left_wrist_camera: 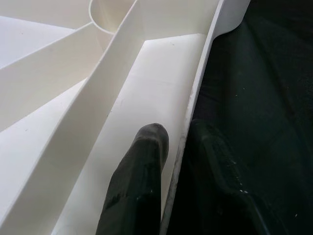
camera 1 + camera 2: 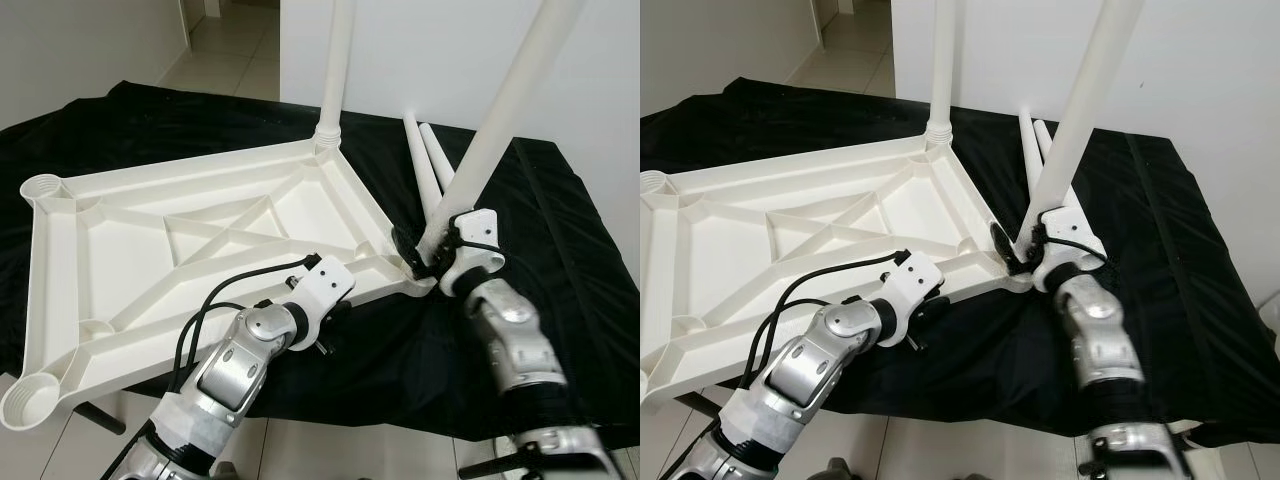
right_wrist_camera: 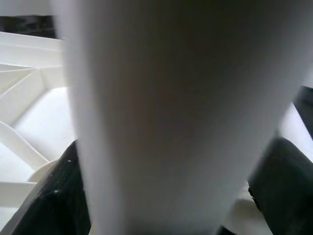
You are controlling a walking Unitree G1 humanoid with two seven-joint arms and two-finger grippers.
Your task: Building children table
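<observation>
Black cloth (image 2: 560, 250): right gripper (image 2: 425, 255) clamps leg (image 2: 505, 110), left gripper (image 1: 178, 161) pinches tabletop (image 2: 150, 250) rim.

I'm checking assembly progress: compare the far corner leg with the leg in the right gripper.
The far leg stands upright in its socket on the tabletop, with no gripper on it. The near leg leans to the right, its foot at the near corner socket, and the right gripper is shut on it. The left gripper pinches the tabletop's rim. Both legs are plain white tapered tubes.
</observation>
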